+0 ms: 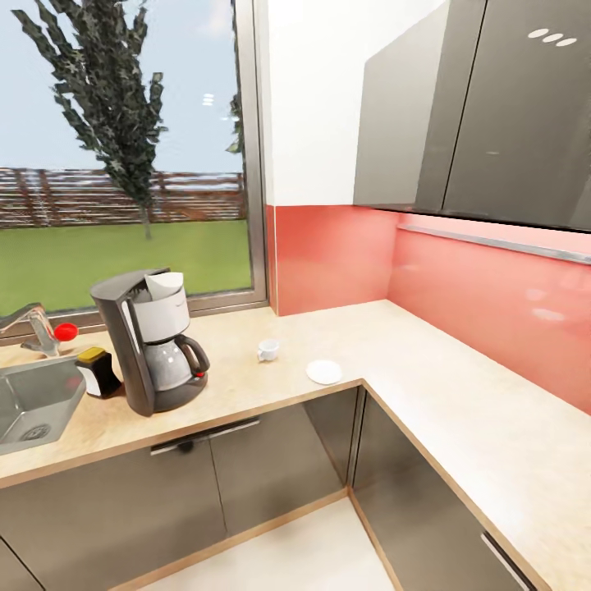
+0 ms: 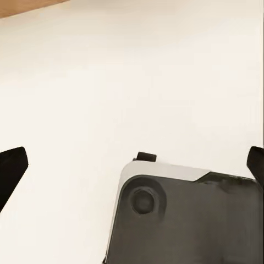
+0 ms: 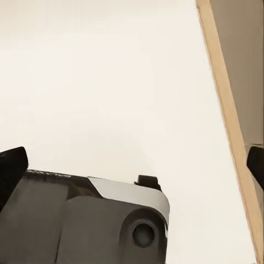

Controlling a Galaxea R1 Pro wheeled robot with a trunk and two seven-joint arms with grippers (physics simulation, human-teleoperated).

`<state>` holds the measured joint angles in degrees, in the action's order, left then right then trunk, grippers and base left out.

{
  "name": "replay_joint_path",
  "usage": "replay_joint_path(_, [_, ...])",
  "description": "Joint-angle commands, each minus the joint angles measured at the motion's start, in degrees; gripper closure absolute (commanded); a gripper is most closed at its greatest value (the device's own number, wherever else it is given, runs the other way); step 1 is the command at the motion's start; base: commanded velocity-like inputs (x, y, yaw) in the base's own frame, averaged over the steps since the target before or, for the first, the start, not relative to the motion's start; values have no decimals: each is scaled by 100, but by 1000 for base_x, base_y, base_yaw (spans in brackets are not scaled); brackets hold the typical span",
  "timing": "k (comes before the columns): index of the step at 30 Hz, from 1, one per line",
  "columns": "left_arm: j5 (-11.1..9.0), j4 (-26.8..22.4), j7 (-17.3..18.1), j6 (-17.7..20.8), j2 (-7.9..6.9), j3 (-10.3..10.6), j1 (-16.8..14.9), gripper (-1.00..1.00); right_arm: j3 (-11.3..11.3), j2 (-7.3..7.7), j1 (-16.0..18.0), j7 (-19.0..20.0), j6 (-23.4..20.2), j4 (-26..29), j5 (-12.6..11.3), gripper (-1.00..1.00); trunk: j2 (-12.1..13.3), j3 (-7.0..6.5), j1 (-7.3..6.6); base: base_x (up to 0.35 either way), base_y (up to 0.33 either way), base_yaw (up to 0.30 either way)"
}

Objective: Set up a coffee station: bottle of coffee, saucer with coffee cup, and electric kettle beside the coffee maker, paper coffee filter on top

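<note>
Four task items stand on the long light beige wood-grain kitchen countertop [image 1: 246,386] in the head view: the tall dark grey coffee maker [image 1: 148,341] with its glass carafe, a small white folded paper coffee filter [image 1: 167,286] sitting in its top, the small jar-like bottle of coffee [image 1: 98,371] with a yellow top touching or just beside the machine on its sink side, and, well apart on the other side, the small white ceramic coffee cup [image 1: 268,350] and the round flat white saucer [image 1: 324,372], near each other but apart. An inset grey steel sink [image 1: 33,406] lies beyond the bottle.

Left wrist view: the left gripper [image 2: 132,165] has its dark fingertips [image 2: 11,168] spread wide, empty, over pale floor, with part of the robot's grey base [image 2: 187,220] below.

Right wrist view: the right gripper [image 3: 132,165] is likewise wide apart and empty, over what seems to be a pale floor, with a wood-edged cabinet plinth [image 3: 228,126] beside it.
</note>
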<state>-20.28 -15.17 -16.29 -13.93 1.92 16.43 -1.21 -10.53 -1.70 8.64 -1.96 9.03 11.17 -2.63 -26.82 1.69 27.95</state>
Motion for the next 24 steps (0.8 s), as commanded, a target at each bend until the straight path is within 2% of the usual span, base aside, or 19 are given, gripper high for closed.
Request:
replay_joint_path(1, [25, -186, -34, -31, -2, 45, -31, -100, -37, -37, 5, -17, 20, 186, -31, -100, -11, 13, 3, 0, 0, 0])
replay_joint_path(2, [61, -286, -34, -34, -1, 45, -48, -100, -35, -50, 4, -15, 20, 300, -34, -100, -11, 13, 3, 0, 0, 0])
replay_joint_path(3, [195, -680, -32, -41, 0, 47, -96, -100, -31, -76, 5, -9, 20, 740, -39, -100, -11, 13, 3, 0, 0, 0])
replay_joint_path(4, [236, -808, -26, -43, 0, 47, -107, -100, -31, -81, 3, -7, 20, 882, -42, -100, -11, 13, 3, 0, 0, 0])
replay_joint_path(5, [368, -1427, 78, -42, -2, 46, -133, -100, -29, -92, 4, 1, 11, 1525, -48, -100, -11, 13, 3, 0, 0, 0])
replay_joint_path(7, [488, -2228, 345, -21, -5, 42, -151, -100, -28, -98, 5, 7, -4, 2281, -51, -100, -11, 13, 3, 0, 0, 0])
replay_joint_path(9, [545, -2962, 622, 25, -8, 31, -223, -100, -28, -103, 6, 9, -11, 2909, -53, -100, -11, 13, 3, 0, 0, 0])
replay_joint_path(13, [572, -3808, 813, 119, -9, 12, -478, -100, -28, -110, 19, 12, -19, 3796, -54, -100, -11, 13, 3, 0, 0, 0])
replay_joint_path(14, [572, -4388, 855, 677, -7, 3, -837, -100, -28, -111, 130, 11, -36, 4544, -60, -100, -11, 13, 3, 0, 0, 0])
replay_joint_path(17, [570, -4837, 862, 1187, -1, -3, -1099, -100, -28, -111, 258, 5, -72, 4966, -67, -100, -11, 13, 3, 0, 0, 0])
replay_joint_path(18, [560, -5182, 863, 1596, 17, -2, -1286, -100, -28, -117, 430, 1, -346, 5257, -99, -100, -11, 13, 3, 0, 0, 0])
replay_joint_path(19, [540, -5282, 863, 1772, 21, -4, -1371, -100, -25, -118, 517, 2, -512, 5347, -152, -100, -11, 13, 3, 0, 0, 0])
replay_joint_path(20, [517, -5376, 864, 2038, 23, -6, -1534, -100, -22, -119, 672, 2, -787, 5446, -313, -100, -11, 13, 3, 0, 0, 0])
replay_joint_path(21, [511, -5396, 864, 2118, 22, -6, -1595, -100, -21, -119, 727, 2, -871, 5468, -381, -100, -11, 13, 3, 0, 0, 0])
replay_joint_path(22, [493, -5441, 864, 2326, 21, -7, -1789, -100, -16, -115, 916, -2, -1098, 5510, -605, -100, -11, 13, 3, 0, 0, 0])
replay_joint_path(24, [481, -5467, 860, 2589, 25, -11, -2093, -100, 2, -113, 1206, -14, -1320, 5527, -893, -100, -11, 13, 3, 0, 0, 0])
